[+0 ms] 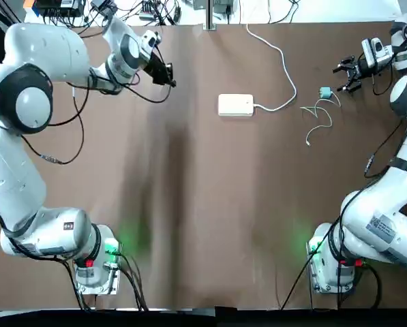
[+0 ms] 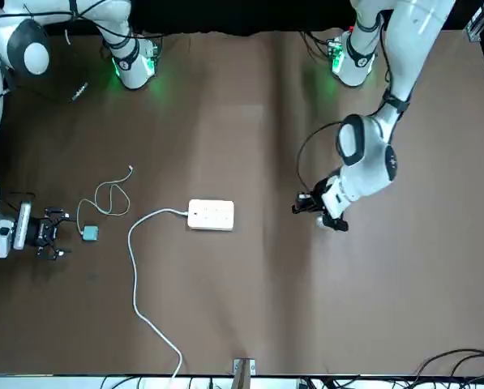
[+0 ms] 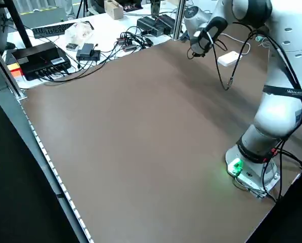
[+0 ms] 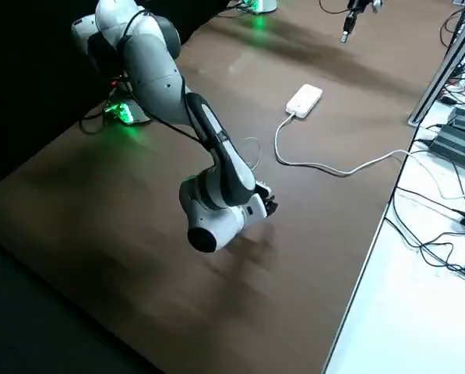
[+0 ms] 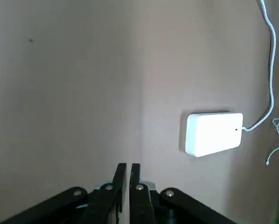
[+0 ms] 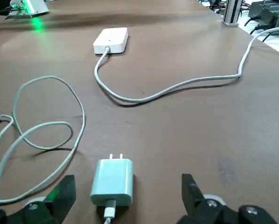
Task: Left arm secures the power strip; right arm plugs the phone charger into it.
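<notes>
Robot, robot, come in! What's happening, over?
Left gripper shut, short of power strip. Right gripper open, nearing charger. Nothing plugged in yet. Path clear.

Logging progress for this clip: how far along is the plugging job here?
Nothing is done yet. The strip lies free on the table, the shut left gripper off to its side. In hand: the open right gripper nears the charger, not yet gripping. Left: grasp it, pin the strip, plug in.
</notes>
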Motion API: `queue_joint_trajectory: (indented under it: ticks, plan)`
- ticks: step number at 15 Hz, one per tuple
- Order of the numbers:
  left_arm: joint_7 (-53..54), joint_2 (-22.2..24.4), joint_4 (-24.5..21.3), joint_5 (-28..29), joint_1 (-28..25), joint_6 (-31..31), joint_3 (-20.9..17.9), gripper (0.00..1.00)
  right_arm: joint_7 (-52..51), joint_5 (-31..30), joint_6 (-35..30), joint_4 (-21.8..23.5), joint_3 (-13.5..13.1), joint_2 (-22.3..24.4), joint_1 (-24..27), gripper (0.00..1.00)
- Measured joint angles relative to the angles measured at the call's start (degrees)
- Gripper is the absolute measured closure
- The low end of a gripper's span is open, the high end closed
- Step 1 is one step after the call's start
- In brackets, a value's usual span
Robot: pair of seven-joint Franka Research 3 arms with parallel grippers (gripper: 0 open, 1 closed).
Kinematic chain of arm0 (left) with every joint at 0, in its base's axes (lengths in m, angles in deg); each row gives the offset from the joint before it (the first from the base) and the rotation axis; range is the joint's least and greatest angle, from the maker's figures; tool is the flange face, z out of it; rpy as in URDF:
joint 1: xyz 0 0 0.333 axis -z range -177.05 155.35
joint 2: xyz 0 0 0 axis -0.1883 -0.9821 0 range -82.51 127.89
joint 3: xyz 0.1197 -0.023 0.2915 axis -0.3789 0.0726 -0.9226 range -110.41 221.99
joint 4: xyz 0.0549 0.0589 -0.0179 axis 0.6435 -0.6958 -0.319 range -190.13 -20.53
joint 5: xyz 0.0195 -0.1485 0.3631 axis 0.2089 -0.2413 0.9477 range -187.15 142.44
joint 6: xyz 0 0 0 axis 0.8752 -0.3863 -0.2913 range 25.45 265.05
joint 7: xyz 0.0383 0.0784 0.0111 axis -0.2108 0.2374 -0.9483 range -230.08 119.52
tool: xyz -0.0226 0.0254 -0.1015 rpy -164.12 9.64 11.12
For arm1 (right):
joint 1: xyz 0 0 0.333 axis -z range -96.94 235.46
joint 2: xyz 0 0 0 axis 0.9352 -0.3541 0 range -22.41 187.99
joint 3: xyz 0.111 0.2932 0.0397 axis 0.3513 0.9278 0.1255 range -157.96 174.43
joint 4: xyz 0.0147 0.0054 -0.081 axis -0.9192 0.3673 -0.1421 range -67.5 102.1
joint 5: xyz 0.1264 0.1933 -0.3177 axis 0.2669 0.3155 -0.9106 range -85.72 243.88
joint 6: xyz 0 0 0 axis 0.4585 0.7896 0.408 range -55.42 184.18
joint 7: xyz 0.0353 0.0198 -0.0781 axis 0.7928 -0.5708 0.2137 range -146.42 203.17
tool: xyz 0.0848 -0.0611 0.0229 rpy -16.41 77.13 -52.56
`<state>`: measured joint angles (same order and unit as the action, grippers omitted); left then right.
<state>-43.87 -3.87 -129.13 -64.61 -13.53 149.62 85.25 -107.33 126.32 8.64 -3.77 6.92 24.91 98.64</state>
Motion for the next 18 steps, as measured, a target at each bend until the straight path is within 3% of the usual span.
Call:
queue_joint_trajectory:
  ticks: [2,6,14,18]
  plan:
    - [0.00,-1.90,0.78,-1.81,0.41,1.55,0.79,0.99,-2.07,0.00,-0.12,-0.59,0.10,-1.36,-0.07,0.00]
    - [-0.24,-4.68,3.99,-3.62,1.35,1.81,1.98,0.99,-3.66,0.03,-0.94,-0.92,0.26,-3.84,-0.18,0.00]
    - [-0.87,-12.80,11.39,-5.06,11.23,7.58,2.71,0.99,-3.97,0.04,-3.61,-0.94,0.21,-5.45,-0.09,0.00]
    - [-0.70,-16.30,14.10,-5.06,12.70,7.92,2.70,0.99,-4.24,0.97,-3.82,-0.98,0.19,-6.28,0.20,0.00]
